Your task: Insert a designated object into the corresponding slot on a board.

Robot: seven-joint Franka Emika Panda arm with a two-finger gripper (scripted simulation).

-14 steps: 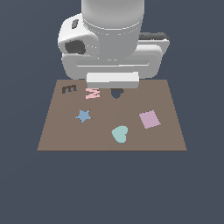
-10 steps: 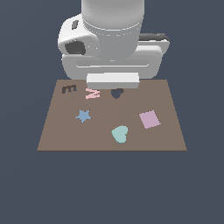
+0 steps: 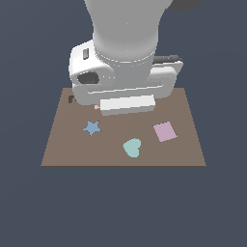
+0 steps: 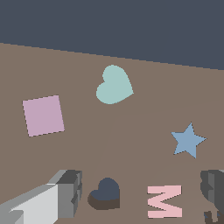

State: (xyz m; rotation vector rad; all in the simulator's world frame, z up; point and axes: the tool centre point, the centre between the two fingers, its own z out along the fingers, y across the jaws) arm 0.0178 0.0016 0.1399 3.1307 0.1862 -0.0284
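Note:
The pale teal heart (image 3: 131, 148) lies flat near the front middle of the brown board (image 3: 58, 149); it also shows in the wrist view (image 4: 114, 85). The dark navy heart-shaped slot (image 4: 106, 192) shows only in the wrist view, between my fingers and close to one grey finger (image 4: 68, 192). In the exterior view the arm hides the slot. My gripper (image 4: 142, 189) is open and empty, above the board's back part, well apart from the teal heart. Its white hand body (image 3: 128, 104) shows in the exterior view, but the fingers are hidden there.
A pink square (image 3: 165, 131) lies to the exterior view's right of the heart and a blue star (image 3: 91, 128) to its left. A pink M piece (image 4: 164, 201) lies beside the slot. A sliver of a dark cutout (image 3: 71, 99) shows at the back left.
The hand has moved forward over the board toward the front pieces. It now hides the heart slot and most of the pink M in the exterior view. The pieces have not moved.

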